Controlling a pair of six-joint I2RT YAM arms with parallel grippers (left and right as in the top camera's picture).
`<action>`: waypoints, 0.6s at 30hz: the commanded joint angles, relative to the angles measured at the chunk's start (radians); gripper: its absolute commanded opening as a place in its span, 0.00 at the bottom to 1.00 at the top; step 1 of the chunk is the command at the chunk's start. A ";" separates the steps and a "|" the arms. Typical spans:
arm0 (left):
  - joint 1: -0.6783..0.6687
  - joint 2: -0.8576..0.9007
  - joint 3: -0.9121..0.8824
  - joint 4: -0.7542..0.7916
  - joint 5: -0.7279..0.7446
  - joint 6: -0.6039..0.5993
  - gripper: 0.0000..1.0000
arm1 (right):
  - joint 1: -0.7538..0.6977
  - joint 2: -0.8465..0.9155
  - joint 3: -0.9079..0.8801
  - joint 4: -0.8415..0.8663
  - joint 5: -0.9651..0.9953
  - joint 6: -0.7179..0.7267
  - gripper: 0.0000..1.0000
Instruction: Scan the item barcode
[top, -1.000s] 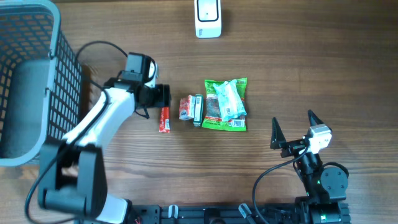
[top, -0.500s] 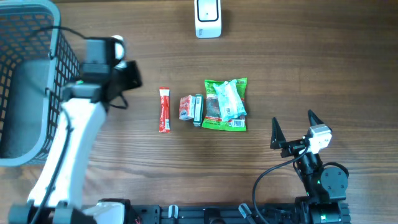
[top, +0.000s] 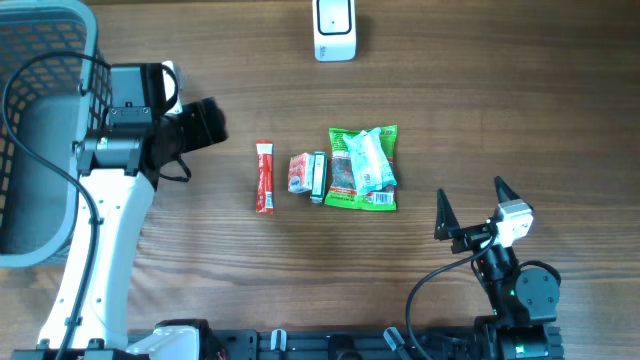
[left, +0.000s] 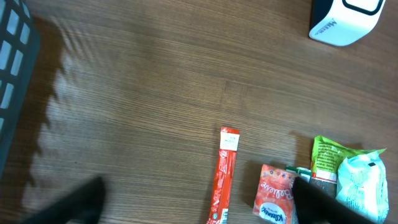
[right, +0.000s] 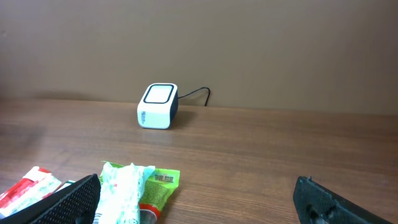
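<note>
Left tool (top: 212, 123) released, empty. Red stick packet (top: 264, 177) lies flat on the desk (top: 500, 90), near and ahead of it, unheld. Scanner (top: 335, 28) farther off. Right tool (top: 470, 190) spread, idle (no scan evident): pickup and scan both left.

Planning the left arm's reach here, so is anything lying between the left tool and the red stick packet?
Nothing visible does. Only bare table lies between the open left tool and the red stick packet; the smaller red packet and the green bag lie on the stick's far side.
</note>
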 joint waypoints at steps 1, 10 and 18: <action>0.000 0.004 -0.006 0.002 0.012 0.014 1.00 | -0.005 -0.006 0.000 0.011 -0.040 0.003 1.00; 0.000 0.004 -0.006 0.002 0.012 0.014 1.00 | -0.005 0.114 0.283 -0.150 -0.018 0.016 1.00; 0.000 0.004 -0.006 0.002 0.012 0.014 1.00 | -0.005 0.594 0.908 -0.605 -0.005 -0.021 1.00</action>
